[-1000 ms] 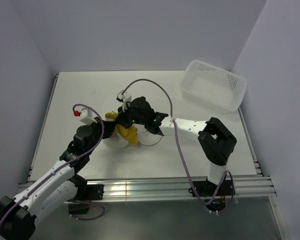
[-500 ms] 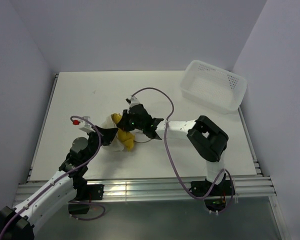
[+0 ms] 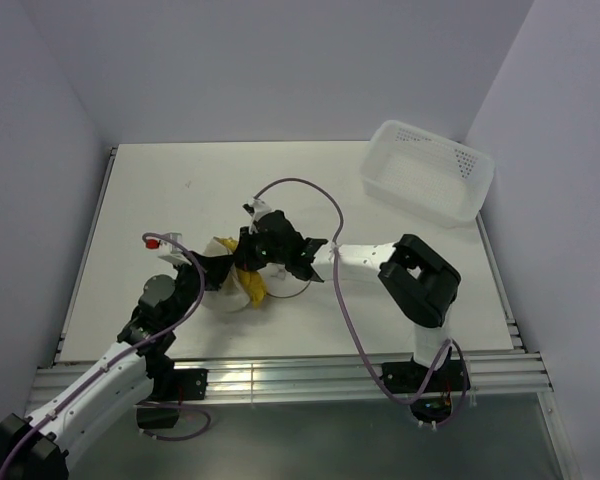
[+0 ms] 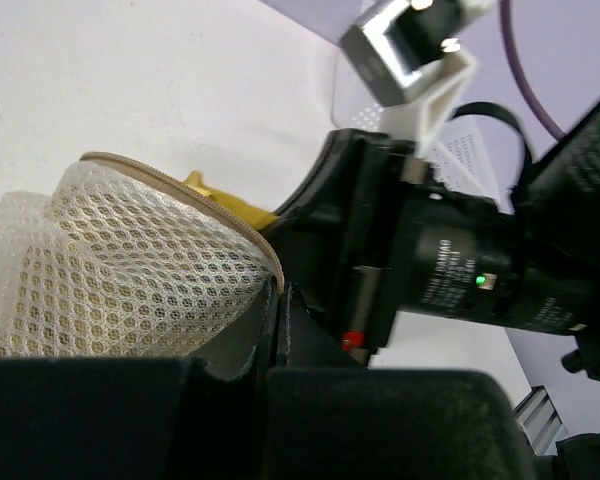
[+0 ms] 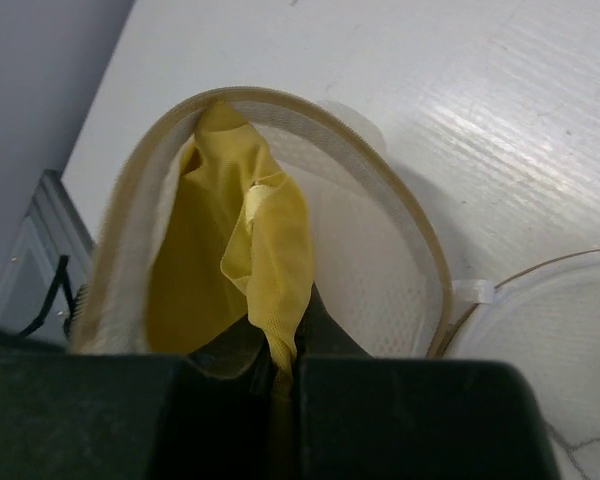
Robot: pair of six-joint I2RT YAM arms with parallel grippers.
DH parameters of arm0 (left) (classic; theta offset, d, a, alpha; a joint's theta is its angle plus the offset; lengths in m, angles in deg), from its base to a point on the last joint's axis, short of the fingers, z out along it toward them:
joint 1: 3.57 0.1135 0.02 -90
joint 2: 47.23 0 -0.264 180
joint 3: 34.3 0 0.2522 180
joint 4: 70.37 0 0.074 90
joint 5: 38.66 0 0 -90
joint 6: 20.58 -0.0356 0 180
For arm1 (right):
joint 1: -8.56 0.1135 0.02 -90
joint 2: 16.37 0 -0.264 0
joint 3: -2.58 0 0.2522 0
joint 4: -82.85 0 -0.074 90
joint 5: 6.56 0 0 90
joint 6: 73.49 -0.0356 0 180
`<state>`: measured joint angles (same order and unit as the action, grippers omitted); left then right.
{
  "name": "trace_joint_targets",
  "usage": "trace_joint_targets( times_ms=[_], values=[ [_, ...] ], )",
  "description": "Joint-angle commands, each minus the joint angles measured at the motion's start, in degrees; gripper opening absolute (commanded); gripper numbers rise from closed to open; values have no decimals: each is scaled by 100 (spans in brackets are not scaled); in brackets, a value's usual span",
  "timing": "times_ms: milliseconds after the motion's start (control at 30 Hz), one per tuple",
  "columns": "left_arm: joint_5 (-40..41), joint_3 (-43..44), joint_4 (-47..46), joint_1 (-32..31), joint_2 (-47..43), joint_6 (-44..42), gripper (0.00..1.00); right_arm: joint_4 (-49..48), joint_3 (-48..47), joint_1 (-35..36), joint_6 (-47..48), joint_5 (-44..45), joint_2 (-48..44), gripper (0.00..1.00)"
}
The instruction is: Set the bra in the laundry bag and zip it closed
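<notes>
The mustard-yellow bra (image 5: 235, 260) hangs partly inside the open cream mesh laundry bag (image 5: 370, 270). My right gripper (image 5: 280, 375) is shut on a fold of the bra at the bag's mouth. My left gripper (image 4: 278, 300) is shut on the bag's zip-edged rim (image 4: 180, 200), holding the mouth open. In the top view the bra (image 3: 252, 284) and the bag (image 3: 223, 290) sit between the left gripper (image 3: 220, 270) and the right gripper (image 3: 252, 262). The bag's round flap lid (image 5: 560, 320) lies open beside it.
A white perforated plastic basket (image 3: 427, 170) stands at the back right of the table. A purple cable (image 3: 310, 190) loops above the right arm. The table's left rail (image 3: 85, 250) runs along the left edge.
The right gripper has moved the bra left and down into the bag's mouth. The left arm has drawn back towards its base while holding the bag's rim.
</notes>
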<state>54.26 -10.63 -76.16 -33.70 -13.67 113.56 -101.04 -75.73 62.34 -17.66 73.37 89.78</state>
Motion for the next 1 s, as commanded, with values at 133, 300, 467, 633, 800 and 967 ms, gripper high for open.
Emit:
trace_joint_targets(
  times_ms=[133,300,467,633,800,967],
  values=[
    [-283,-103,-342,-2,-481,-406,0,1334,-770,124,192,732,328,0],
    [418,150,714,-2,-579,-319,33,851,135,124,358,1165,-638,0],
    [1052,1300,2338,-2,-307,226,95,816,408,150,473,1112,-885,0],
    [1763,2934,4546,-10,-367,323,85,447,593,185,526,1042,-1008,0],
    [2151,3595,5241,7,307,-1,57,332,681,309,640,963,-1026,0],
    [1757,4290,5778,104,1890,-678,56,429,690,309,745,998,-1061,0]
  ],
)
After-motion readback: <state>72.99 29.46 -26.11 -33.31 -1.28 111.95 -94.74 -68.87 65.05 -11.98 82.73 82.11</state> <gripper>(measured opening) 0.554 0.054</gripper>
